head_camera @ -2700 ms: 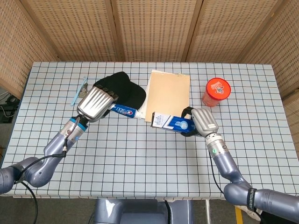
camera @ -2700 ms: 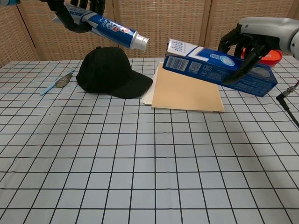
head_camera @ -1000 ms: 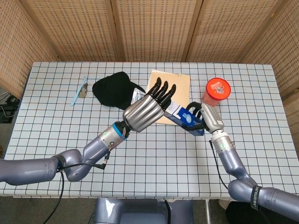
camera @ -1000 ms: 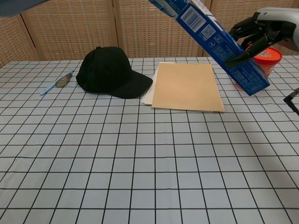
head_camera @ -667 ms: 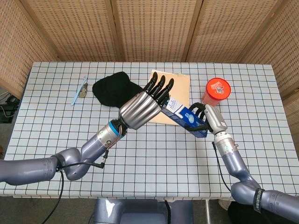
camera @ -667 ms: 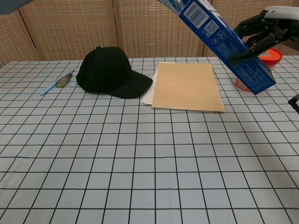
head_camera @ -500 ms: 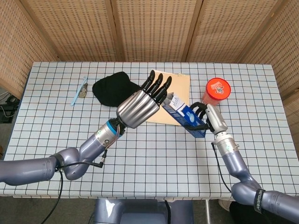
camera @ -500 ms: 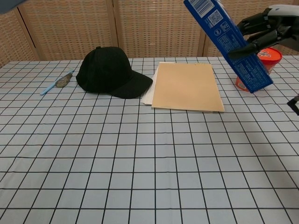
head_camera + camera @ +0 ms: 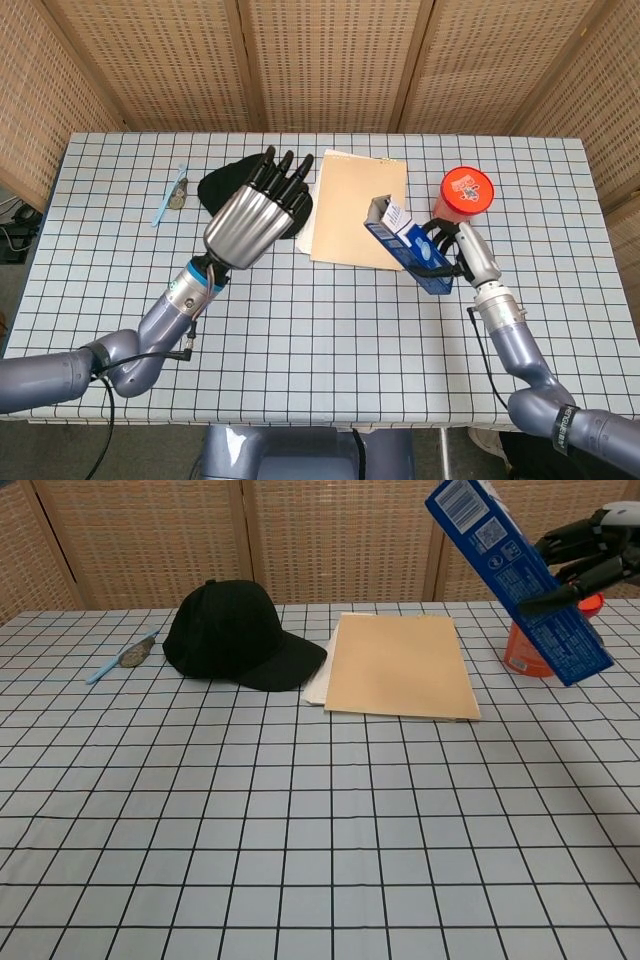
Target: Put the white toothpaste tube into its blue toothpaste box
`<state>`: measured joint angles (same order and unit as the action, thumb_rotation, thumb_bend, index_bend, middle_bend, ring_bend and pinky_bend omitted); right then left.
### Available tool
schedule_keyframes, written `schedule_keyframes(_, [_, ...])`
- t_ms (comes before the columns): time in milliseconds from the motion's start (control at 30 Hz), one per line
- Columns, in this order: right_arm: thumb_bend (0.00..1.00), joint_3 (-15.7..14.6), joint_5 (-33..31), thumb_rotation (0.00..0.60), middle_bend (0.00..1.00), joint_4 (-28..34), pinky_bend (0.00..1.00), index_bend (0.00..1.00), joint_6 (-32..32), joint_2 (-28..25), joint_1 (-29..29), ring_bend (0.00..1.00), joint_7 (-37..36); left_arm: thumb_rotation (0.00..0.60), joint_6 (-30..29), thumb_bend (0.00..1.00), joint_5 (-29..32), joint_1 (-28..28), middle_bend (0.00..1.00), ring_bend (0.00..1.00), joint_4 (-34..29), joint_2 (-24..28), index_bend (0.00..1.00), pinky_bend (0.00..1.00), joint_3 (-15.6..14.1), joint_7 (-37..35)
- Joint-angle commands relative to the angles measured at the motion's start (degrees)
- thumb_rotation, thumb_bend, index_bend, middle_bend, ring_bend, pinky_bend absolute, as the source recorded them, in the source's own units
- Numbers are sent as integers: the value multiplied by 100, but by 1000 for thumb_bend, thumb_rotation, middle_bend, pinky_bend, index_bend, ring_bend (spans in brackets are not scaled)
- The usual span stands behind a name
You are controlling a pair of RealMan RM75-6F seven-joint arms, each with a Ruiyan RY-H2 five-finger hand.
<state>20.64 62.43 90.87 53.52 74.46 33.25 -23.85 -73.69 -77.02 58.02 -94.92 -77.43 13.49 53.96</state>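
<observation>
The right hand (image 9: 462,250) has its fingers (image 9: 572,538) clamped around the lower part of the blue toothpaste box (image 9: 515,575), holding it tilted in the air with its open flap end up and away from the palm. The white toothpaste tube cannot be seen; whether it lies inside the box cannot be told. Just behind those fingers stands an orange cup (image 9: 464,196). The left hand (image 9: 250,222) is raised with its fingers (image 9: 283,178) straight, slightly apart and empty, above a black cap (image 9: 238,636). Between the hands lies a tan folder (image 9: 402,665).
</observation>
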Motion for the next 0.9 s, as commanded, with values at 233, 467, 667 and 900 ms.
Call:
schedule_keyframes(233, [191, -685, -276, 600, 491, -951, 644, 660, 590, 517, -164, 568, 1873, 600, -501, 128, 139, -1095, 144, 162, -679, 461, 277, 176, -566, -1158])
schedule_keyframes(467, [190, -1049, -377, 600, 472, -1320, 625, 643, 814, 1128, -290, 551, 2744, 600, -1075, 128, -501, -2103, 144, 155, -532, 509, 274, 161, -1320, -2240])
schedule_keyframes(667, [175, -1208, -322, 600, 114, -1278, 177, 345, 859, 1360, -356, 136, 3158, 600, -1398, 127, -794, -2622, 123, 142, -125, 353, 272, 134, -1516, -2773])
schedule_keyframes(900, [162, -1299, 18, 600, 0, -1013, 0, 94, 1413, 1412, -483, 0, 3742, 600, -1708, 124, -926, -3195, 72, 90, 219, 265, 243, 75, -1669, -3450])
